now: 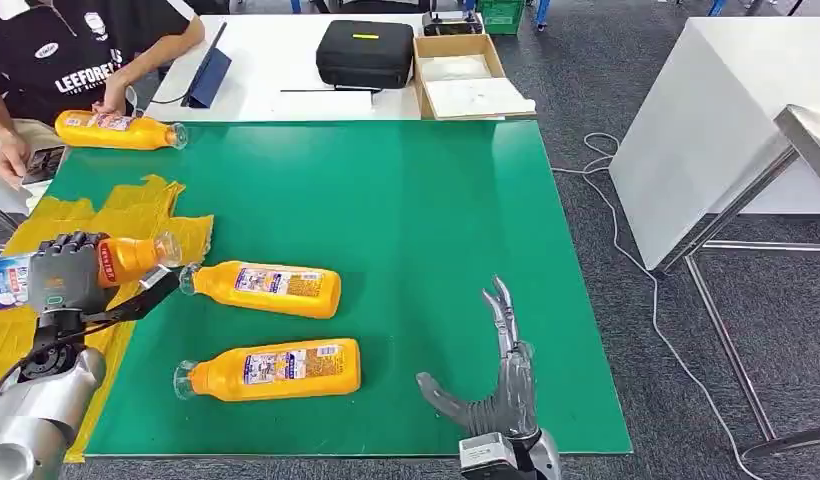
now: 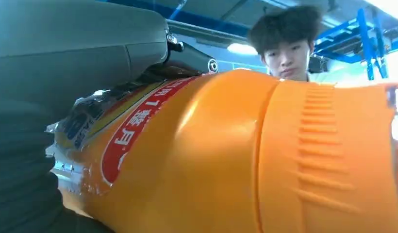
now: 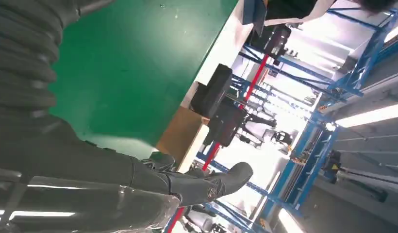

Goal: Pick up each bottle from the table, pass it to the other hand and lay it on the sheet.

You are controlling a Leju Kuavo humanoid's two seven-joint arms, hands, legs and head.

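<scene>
My left hand (image 1: 64, 272) grips an orange bottle (image 1: 126, 258) over the yellow sheet (image 1: 136, 215) at the table's left edge; the bottle lies sideways with its neck toward the table's middle. Up close in the left wrist view, the held bottle (image 2: 245, 155) sits against my left hand (image 2: 66, 53). Two more orange bottles lie on the green mat, one in the middle left (image 1: 266, 288) and one nearer the front (image 1: 274, 369). My right hand (image 1: 491, 380) hovers open at the front of the mat, fingers spread; its fingers (image 3: 207, 184) hold nothing.
A person at the far left touches a further orange bottle (image 1: 118, 131) lying on the mat's back corner. A black case (image 1: 366, 52), a cardboard box (image 1: 468, 75) and a tablet (image 1: 206, 78) stand on the white table behind. A white table (image 1: 716, 130) stands to the right.
</scene>
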